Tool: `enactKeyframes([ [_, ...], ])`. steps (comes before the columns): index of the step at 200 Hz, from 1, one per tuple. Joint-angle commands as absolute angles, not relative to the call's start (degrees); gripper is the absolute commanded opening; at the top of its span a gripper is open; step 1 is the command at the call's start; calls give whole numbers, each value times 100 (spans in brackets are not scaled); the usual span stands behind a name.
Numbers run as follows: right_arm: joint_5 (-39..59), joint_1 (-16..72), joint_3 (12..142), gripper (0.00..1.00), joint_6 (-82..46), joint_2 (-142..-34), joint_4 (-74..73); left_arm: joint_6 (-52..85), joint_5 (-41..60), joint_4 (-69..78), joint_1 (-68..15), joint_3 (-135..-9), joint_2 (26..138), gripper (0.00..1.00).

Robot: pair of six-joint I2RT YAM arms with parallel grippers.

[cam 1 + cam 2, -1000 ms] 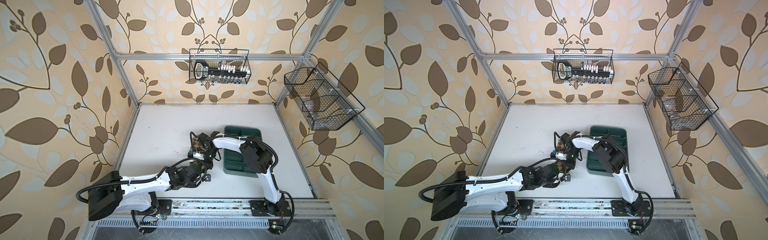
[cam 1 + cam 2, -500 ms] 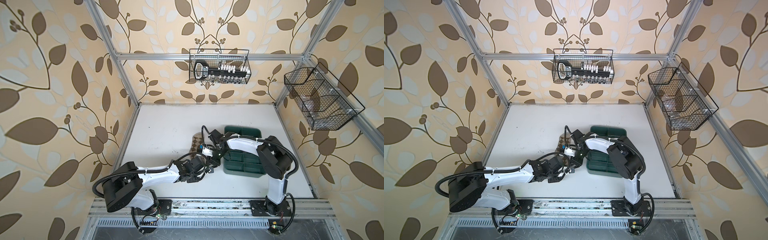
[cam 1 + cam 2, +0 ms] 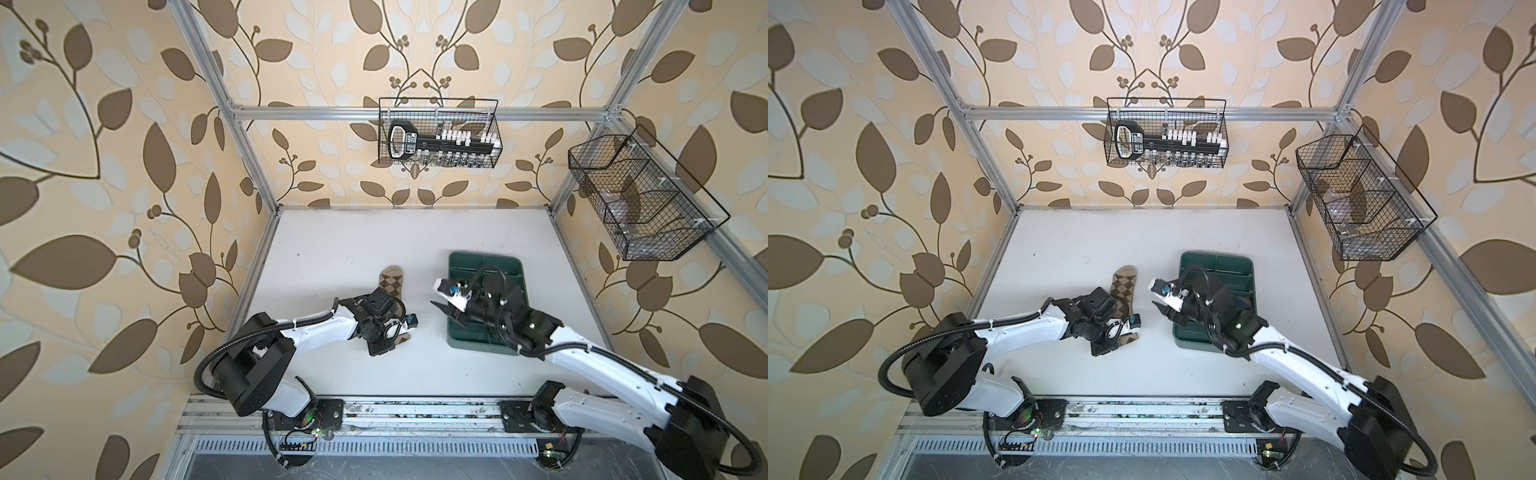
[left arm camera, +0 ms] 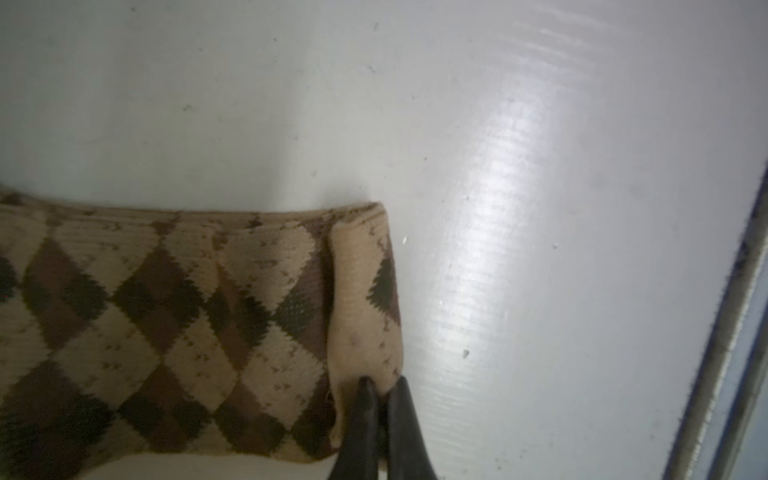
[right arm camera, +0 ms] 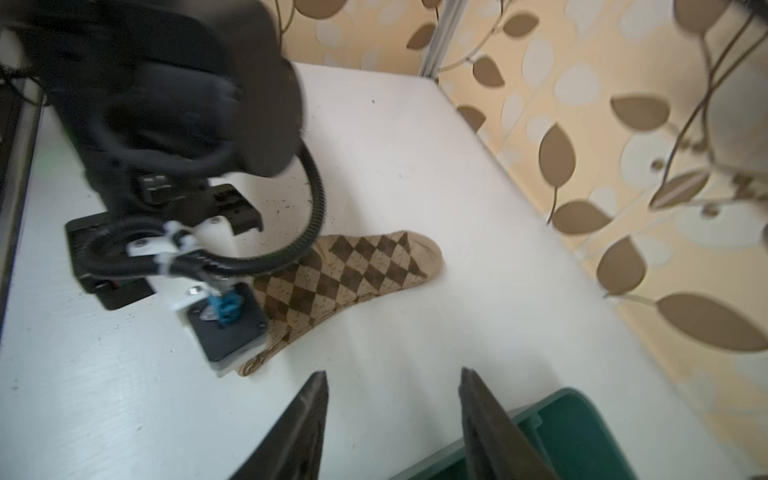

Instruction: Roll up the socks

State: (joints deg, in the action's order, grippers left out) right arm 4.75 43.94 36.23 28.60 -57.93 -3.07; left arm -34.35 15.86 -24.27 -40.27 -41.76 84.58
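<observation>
The tan sock with brown argyle diamonds (image 3: pixel 390 279) (image 3: pixel 1124 282) lies flat on the white table, toe toward the back wall. Its middle is hidden under my left wrist in both top views. In the left wrist view my left gripper (image 4: pixel 380 384) is shut on the folded cuff edge of that sock (image 4: pixel 166 316). My right gripper (image 3: pixel 445 314) (image 3: pixel 1168 314) (image 5: pixel 392 374) hovers open and empty over the left edge of the green tray (image 3: pixel 509 266), a short gap to the right of the sock (image 5: pixel 365 266).
The green divided tray (image 3: pixel 1241 262) (image 5: pixel 582 415) sits right of centre. One wire basket (image 3: pixel 438 133) with tools hangs on the back wall, and another wire basket (image 3: pixel 640 199) on the right wall. An aluminium rail (image 3: pixel 395 409) runs along the front edge.
My right gripper has opened and pulled away to the right, off the sock and over the tray edge. My left gripper has shut on the cuff. The sock's toe half is now uncovered.
</observation>
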Motion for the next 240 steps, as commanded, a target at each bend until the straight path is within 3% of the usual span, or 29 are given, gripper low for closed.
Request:
enactKeyframes([
  [1,-875,5224,3111,54,4458,-5647,-920,-3522,2262,-3087,-3873,-4378,8859,0],
  [26,-1890,6356,2932,56,5260,-6064,-817,-3545,2433,-3229,-3706,-4541,9058,0],
  [51,-1836,6855,3000,59,5216,-6801,-734,-3539,2450,-3239,-3644,-4585,9154,0],
  [125,-1328,6613,3779,59,5228,-9106,-1347,-3461,2398,-3108,-3622,-4492,9064,0],
  [176,-1298,6378,3928,55,5221,-9715,-1793,-3486,2417,-3086,-3621,-4447,9049,0],
  [192,-1276,6324,3929,45,5191,-9865,-1789,-3492,2435,-3097,-3630,-4442,9035,0],
  [219,-1288,6331,3962,12,5158,-10037,-1625,-3457,2424,-3068,-3638,-4429,8959,0],
  [240,-1250,6372,4015,0,5104,-10004,-1261,-3169,2181,-2993,-3710,-4489,8735,12],
])
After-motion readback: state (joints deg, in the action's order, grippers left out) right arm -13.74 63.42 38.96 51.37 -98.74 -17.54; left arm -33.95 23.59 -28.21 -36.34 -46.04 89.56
